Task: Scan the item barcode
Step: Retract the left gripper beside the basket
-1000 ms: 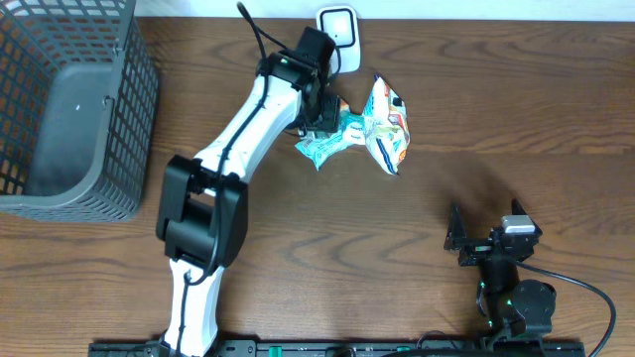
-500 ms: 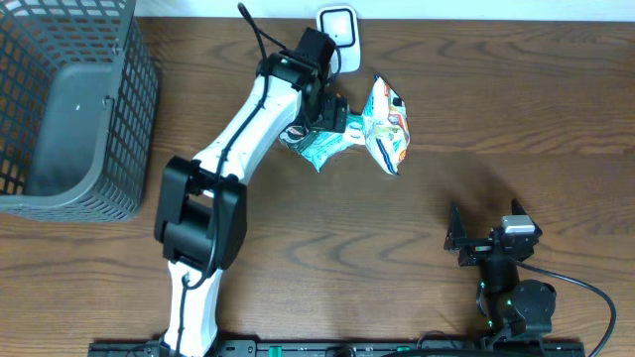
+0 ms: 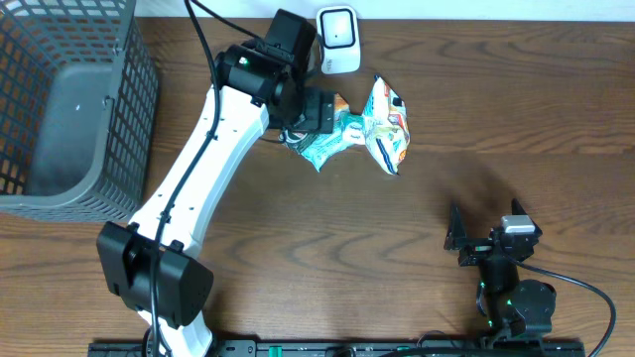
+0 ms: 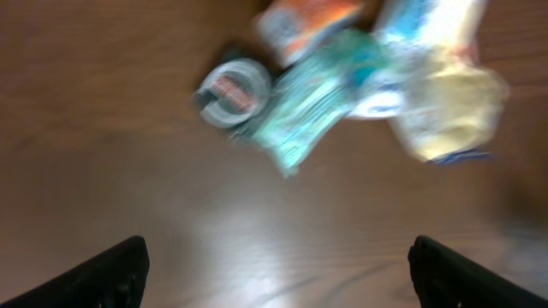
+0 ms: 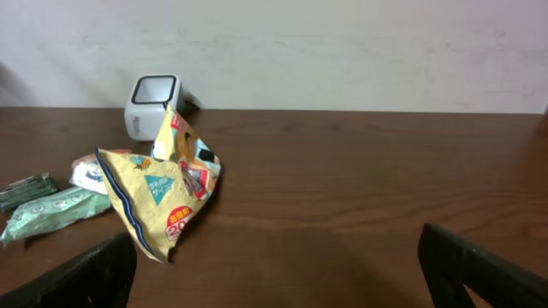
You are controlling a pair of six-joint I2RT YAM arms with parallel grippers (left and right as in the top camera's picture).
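Note:
Near the white barcode scanner lies a small pile of items. It holds a yellow snack bag, a teal packet, a small dark green packet and an orange-and-white packet. My left gripper hovers at the pile's left side, open, with only bare wood between its fingers. Its wrist view is blurred. My right gripper stands open and empty at the front right, facing the pile from a distance.
A grey mesh basket stands at the far left of the wooden table. The scanner sits against the table's back edge, by the wall.
My left gripper has opened wider and its arm has swung its elbow out to the left, drawing the wrist slightly back from the pile. The right arm has not moved.

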